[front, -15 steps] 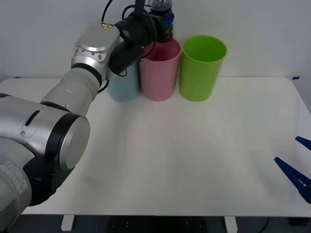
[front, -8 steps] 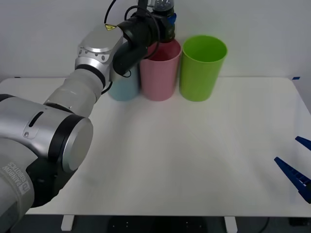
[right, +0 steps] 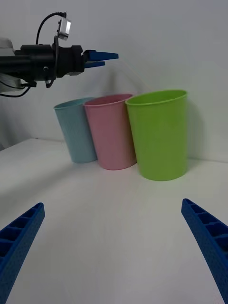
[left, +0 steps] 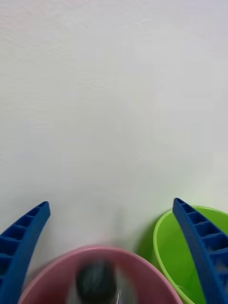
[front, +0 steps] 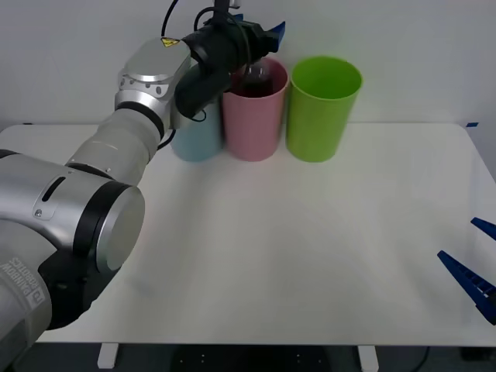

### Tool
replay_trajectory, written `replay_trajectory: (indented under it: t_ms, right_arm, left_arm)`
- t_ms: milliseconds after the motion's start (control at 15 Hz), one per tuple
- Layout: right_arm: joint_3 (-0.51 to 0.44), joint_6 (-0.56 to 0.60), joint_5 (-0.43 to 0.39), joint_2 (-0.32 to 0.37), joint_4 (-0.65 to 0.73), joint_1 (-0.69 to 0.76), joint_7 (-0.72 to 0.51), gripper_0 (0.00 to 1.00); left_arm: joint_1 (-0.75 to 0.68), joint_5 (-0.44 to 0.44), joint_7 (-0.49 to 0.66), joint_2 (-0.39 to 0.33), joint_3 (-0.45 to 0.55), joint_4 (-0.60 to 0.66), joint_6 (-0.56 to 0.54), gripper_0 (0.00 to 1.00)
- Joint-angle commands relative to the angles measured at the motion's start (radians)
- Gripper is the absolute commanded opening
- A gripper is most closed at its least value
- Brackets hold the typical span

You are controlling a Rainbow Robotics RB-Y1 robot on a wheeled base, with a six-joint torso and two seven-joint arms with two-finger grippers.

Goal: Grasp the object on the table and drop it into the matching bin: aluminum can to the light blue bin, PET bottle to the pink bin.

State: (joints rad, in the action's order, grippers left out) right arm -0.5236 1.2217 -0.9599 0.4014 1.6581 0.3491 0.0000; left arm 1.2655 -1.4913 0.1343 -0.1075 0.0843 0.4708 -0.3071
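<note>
Against the plain white wall, your white table (front: pixel 310 256) carries three bins at its far edge. In the front view, the left gripper (front: pixel 262 35) hangs above the pink bin (front: pixel 254 116), fingers now spread; half a second ago it pinched the PET bottle (front: pixel 258 77), which now sits inside the pink rim. The light blue bin (front: pixel 198 139) stands just left. The right wrist view shows the right gripper (right: pixel 114 247) parked near, fingers apart. The left wrist view confirms the bottle's cap in the pink bin: drop looks done.

Plain white wall (front: pixel 403 39) behind, evenly lit; dark floor (front: pixel 256 360), perhaps, below the front edge
</note>
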Motion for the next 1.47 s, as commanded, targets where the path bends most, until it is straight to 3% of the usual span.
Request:
replay_trajectory:
  t_ms: [67, 467, 867, 1000, 1467]
  right_arm:
    - [0.0, 0.0, 0.0, 0.0, 0.0, 0.0, 0.0, 1.0]
    - [0.0, 0.0, 0.0, 0.0, 0.0, 0.0, 0.0, 1.0]
    - [0.0, 0.0, 0.0, 0.0, 0.0, 0.0, 0.0, 1.0]
    - [0.0, 0.0, 0.0, 0.0, 0.0, 0.0, 0.0, 1.0]
    - [0.0, 0.0, 0.0, 0.0, 0.0, 0.0, 0.0, 1.0]
  left_arm:
    - [-0.011, 0.025, -0.002, -0.011, -0.001, 0.0, -0.018, 1.0]
    - [-0.064, 0.191, -0.041, -0.075, -0.058, 0.023, -0.099, 1.0]
    - [-0.265, 0.425, -0.044, -0.176, -0.212, 0.261, -0.105, 1.0]
    - [-0.336, 0.51, -0.045, -0.241, -0.259, 0.344, -0.109, 1.0]
    - [-0.564, 0.638, -0.05, -0.422, -0.27, 0.546, -0.188, 1.0]
